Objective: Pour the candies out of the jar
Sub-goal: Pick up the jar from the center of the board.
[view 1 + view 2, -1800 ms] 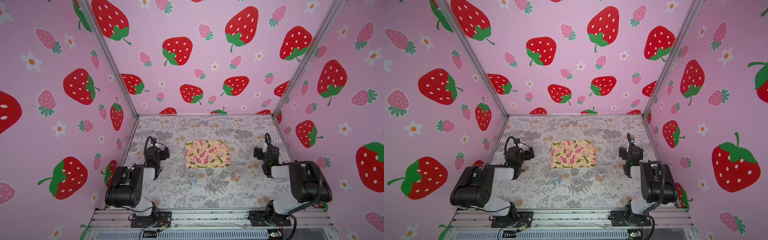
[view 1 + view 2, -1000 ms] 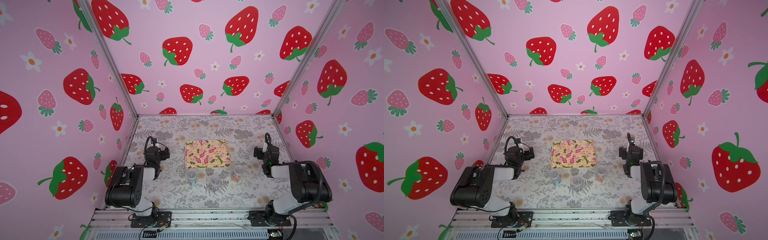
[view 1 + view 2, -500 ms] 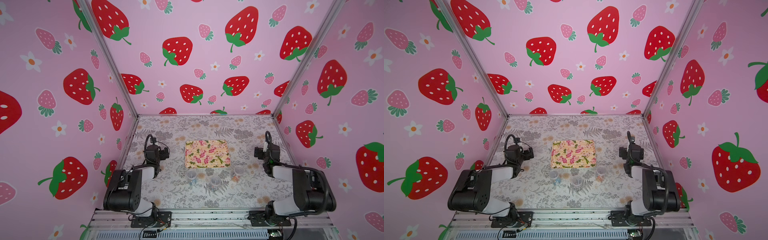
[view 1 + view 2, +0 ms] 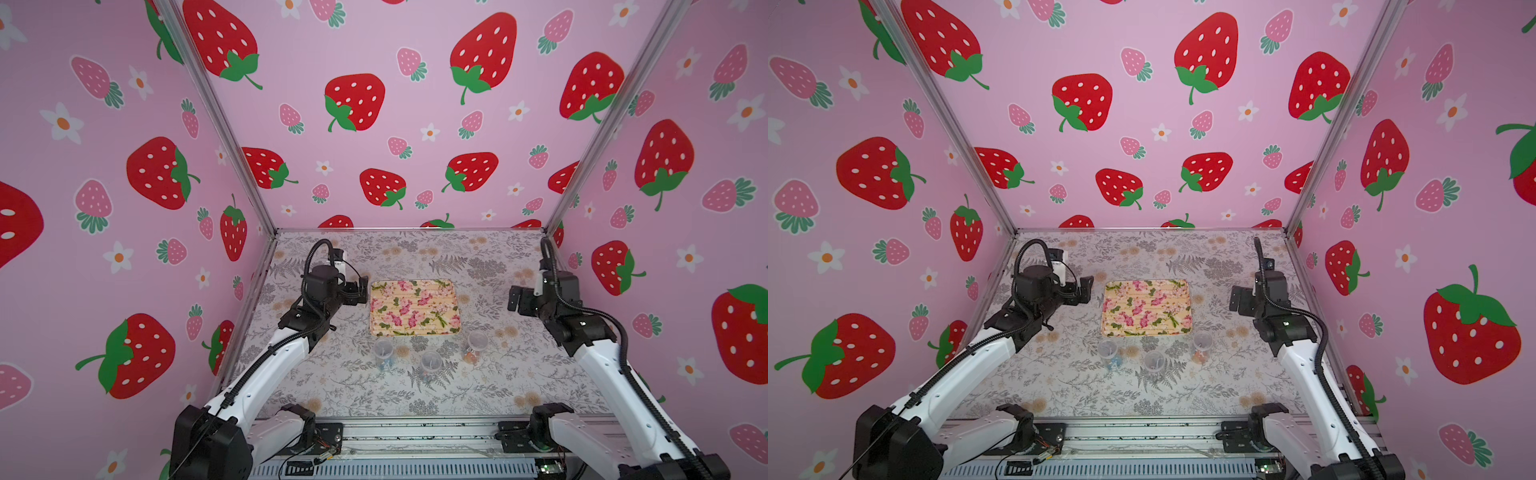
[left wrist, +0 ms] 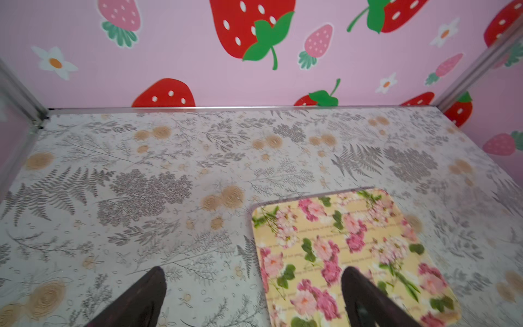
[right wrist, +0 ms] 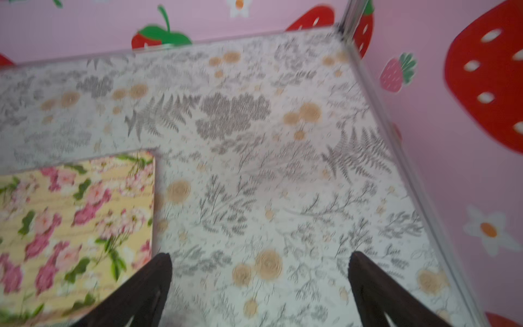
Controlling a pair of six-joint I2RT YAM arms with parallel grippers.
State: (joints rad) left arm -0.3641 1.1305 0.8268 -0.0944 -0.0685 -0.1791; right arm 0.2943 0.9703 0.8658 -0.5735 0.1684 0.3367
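Top views are both showing three small clear jars (image 4: 430, 362) standing upright in a row on the fern-printed tabletop (image 4: 415, 399), nearer the robot's base than either pincer and sitting between the two. The candies (image 4: 384, 364) are lying at the bottom of the jars. They are showing bluish in the jar nearest the left pincer (image 4: 360, 291) and orange in the one nearest the right pincer (image 4: 515, 300), and are too small to make out in the middle one. Both pincers are hanging well apart from the jars.

A yellow tray with pink flowers (image 4: 415, 307) is lying just beyond the jars, between the pincers. The left pincer is hovering at its far left corner, and the right one is hanging apart from its right edge. Both pincers are gaping fully and gripping nothing.

The left wrist view is showing dark fingers (image 5: 141, 297) spreading wide over tabletop and tray corner. The blurred right wrist view is showing its fingers (image 6: 376, 288) spreading over bare tabletop.
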